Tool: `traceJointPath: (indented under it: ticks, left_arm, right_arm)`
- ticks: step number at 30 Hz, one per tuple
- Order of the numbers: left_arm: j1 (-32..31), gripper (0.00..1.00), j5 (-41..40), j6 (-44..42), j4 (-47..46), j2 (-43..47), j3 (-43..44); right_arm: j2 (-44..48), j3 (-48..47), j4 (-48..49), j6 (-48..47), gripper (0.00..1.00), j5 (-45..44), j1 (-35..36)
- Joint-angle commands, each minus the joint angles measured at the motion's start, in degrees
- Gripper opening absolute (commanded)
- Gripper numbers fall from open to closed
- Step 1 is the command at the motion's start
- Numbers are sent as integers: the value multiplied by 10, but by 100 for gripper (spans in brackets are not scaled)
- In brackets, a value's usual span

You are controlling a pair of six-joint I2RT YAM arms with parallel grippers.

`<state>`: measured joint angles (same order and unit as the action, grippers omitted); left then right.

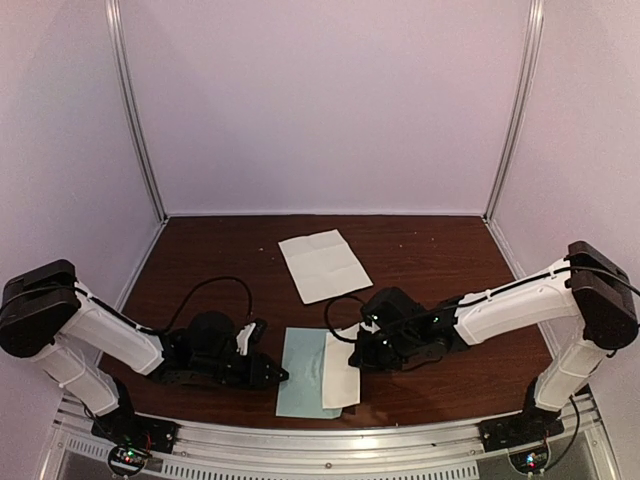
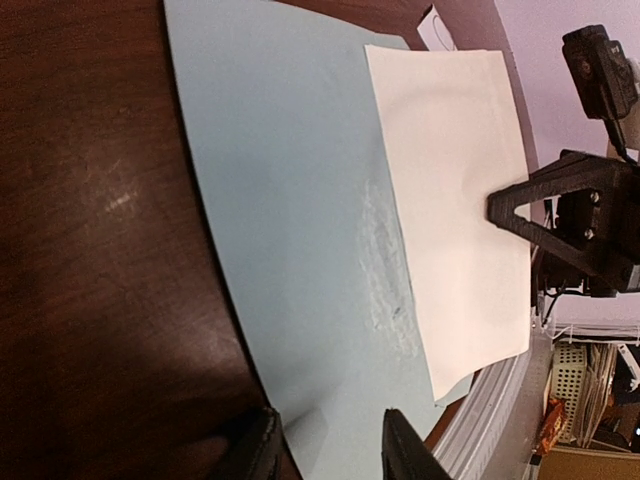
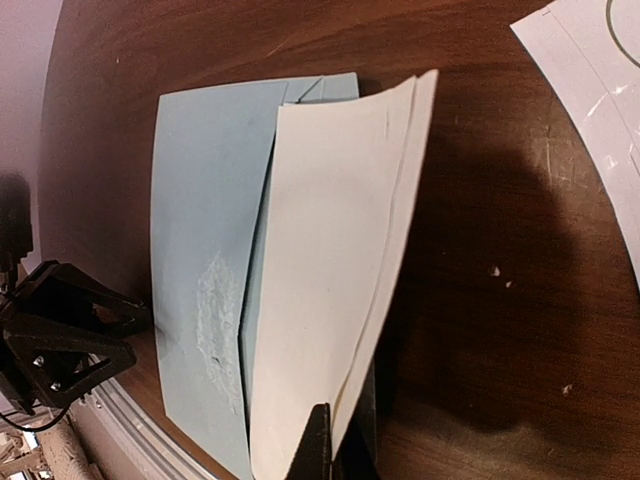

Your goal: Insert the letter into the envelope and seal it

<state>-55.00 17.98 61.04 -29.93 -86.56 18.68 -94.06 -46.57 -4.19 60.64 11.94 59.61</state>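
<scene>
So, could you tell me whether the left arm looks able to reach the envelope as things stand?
Probably yes: the left gripper sits at the envelope's left edge, jaws apart, with nothing between them.

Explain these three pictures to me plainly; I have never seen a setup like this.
Two robot arms are bolted at the near edge of a brown table. One picture looks down from above and behind them; the other two come from cameras on each wrist.

A pale teal envelope lies flat between the arms. The right hand pinches a folded cream letter, whose far edge lies on the envelope. The left hand, its fingers apart, sits at the envelope's left edge. A separate white sheet lies further back, untouched.
</scene>
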Motion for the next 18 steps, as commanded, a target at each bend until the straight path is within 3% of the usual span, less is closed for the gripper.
traceJointPath:
  ticks: [1, 18]
  left_arm:
    - [4, 36, -6, 3, -14, 12, 6]
    - [3, 36, -1, 4, -25, -5, 9]
  right_arm:
    - [20, 6, -19, 14, 0, -13, -3]
    - [31, 22, -19, 31, 0, 14, 0]
